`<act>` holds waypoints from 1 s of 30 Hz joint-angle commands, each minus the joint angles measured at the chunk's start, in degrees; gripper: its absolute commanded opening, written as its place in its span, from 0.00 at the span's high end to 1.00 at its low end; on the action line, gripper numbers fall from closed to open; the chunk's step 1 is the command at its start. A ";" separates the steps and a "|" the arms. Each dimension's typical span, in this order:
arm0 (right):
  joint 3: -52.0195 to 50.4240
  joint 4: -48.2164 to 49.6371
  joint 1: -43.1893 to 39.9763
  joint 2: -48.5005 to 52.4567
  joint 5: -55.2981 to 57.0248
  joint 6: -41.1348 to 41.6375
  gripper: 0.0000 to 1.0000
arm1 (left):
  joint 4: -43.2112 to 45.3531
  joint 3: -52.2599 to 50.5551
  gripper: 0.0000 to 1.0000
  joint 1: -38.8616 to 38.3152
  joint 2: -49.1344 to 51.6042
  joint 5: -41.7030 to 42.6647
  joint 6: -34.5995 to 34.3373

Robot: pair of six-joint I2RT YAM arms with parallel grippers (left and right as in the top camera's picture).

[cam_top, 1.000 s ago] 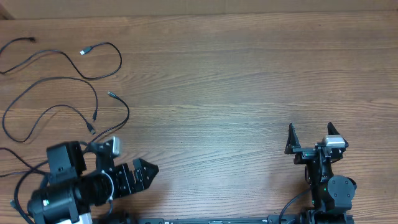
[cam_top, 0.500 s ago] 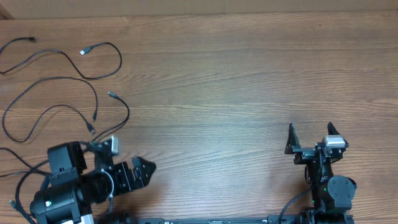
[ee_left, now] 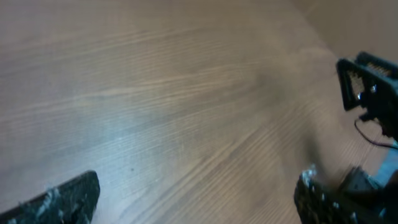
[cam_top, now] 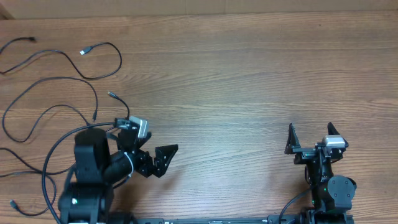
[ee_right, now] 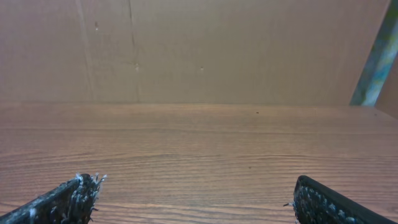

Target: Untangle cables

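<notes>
Several thin black cables [cam_top: 59, 77] lie in loose loops at the far left of the table in the overhead view. One ends in a silvery plug [cam_top: 84, 51], another in a small dark plug [cam_top: 112, 94]. My left gripper [cam_top: 163, 160] is open and empty, right of the cables and not touching them. In the left wrist view the left gripper [ee_left: 196, 190] shows only blurred bare wood between its fingers. My right gripper [cam_top: 311, 134] is open and empty at the front right, and in the right wrist view the right gripper [ee_right: 196, 190] is over bare table.
A thicker black cable [cam_top: 46, 180] runs along the left arm's base. More thin cable and a plug [cam_top: 12, 204] lie at the front left edge. A brown cardboard wall [ee_right: 199, 50] stands behind the table. The right arm [ee_left: 373, 87] shows in the left wrist view.
The left arm has swung up and to the right, and its open gripper has moved right, away from the front left corner. The right arm and the cables have not moved.
</notes>
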 commanded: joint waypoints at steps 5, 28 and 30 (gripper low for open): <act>-0.59 0.31 -0.04 -0.52 -0.07 0.20 0.00 | 6.82 -7.65 0.01 -0.35 -16.65 -0.63 -0.70; -0.59 0.31 -0.04 -0.52 -0.09 0.20 0.00 | 10.36 -17.38 0.00 0.76 -38.60 -16.09 2.05; -0.59 0.31 -0.04 -0.52 -0.07 0.20 0.00 | 13.46 -19.37 0.00 0.81 -38.58 -16.28 2.08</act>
